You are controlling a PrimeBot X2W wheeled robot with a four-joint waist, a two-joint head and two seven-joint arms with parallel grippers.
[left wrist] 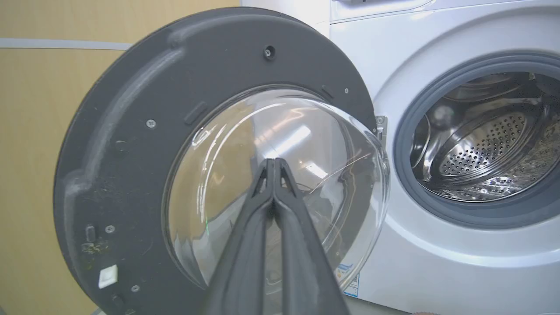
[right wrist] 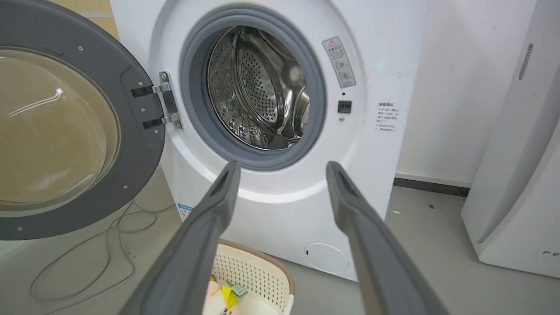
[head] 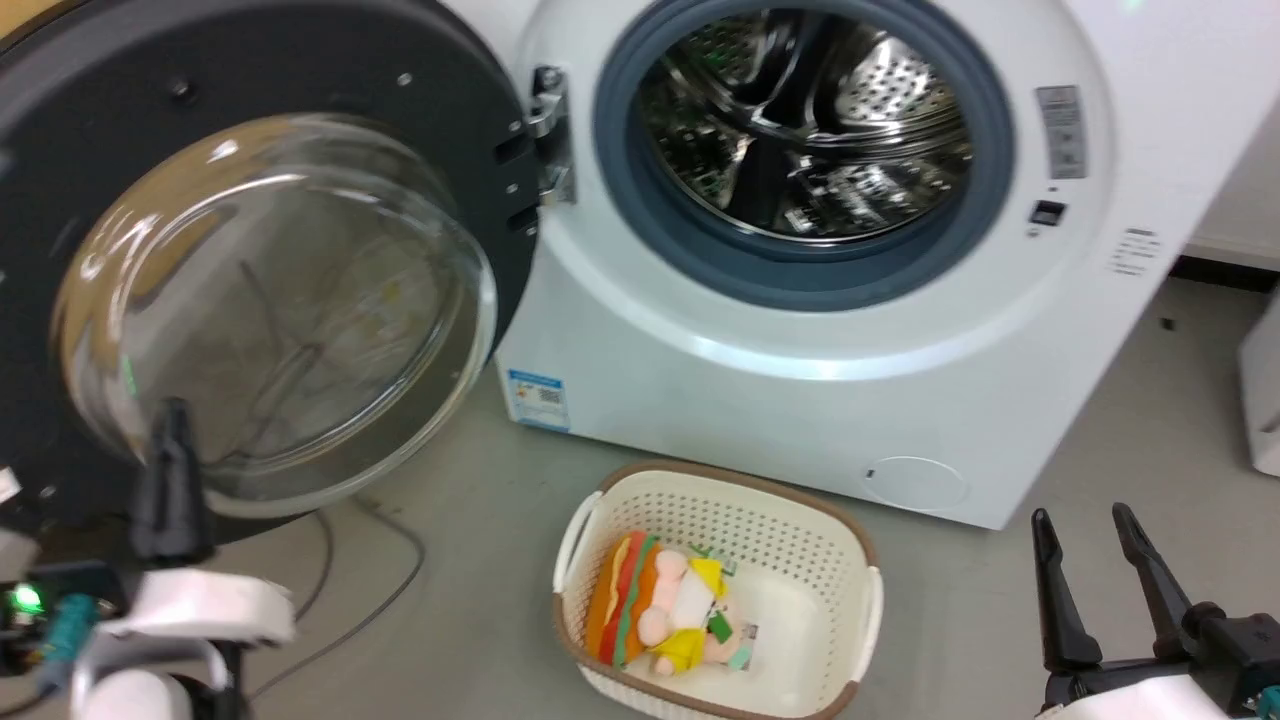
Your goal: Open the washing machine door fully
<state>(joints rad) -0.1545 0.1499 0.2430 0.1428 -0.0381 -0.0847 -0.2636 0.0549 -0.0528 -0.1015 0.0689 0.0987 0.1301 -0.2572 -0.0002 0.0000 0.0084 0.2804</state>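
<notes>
Looks nearly done. Far out to the left of the washing machine [head: 780, 380], on its hinge [head: 550, 130]: the washing machine door [head: 270, 300], inner side and glass bowl turned this way. Round mouth of the steel drum [head: 800, 120] all bare, nothing across it. Maybe one small push more to go, to swing it right back. Hard to tell how much swing left in the hinge.

Left claw [left wrist: 273, 162]: squeezed tight together, holding nothing, tip right in front of the glass bowl. Touching it or just short of it? Cannot tell. Right claw [head: 1082, 520]: spread wide, holding nothing, low on the right and well away from the door.

On the floor [head: 480, 520] in front of the machine: a white basket [head: 720, 475] with a soft toy [head: 660, 610] inside. Near the door's low edge, a thin grey cable [head: 390, 590] in loops on the floor. Behind the door, a yellow wall [left wrist: 35, 131], likely the stop for the swing. Off to the right, another white appliance [right wrist: 516, 175]. Nothing between the left claw and the door. Best to mind the glass and push on the dark ring.
</notes>
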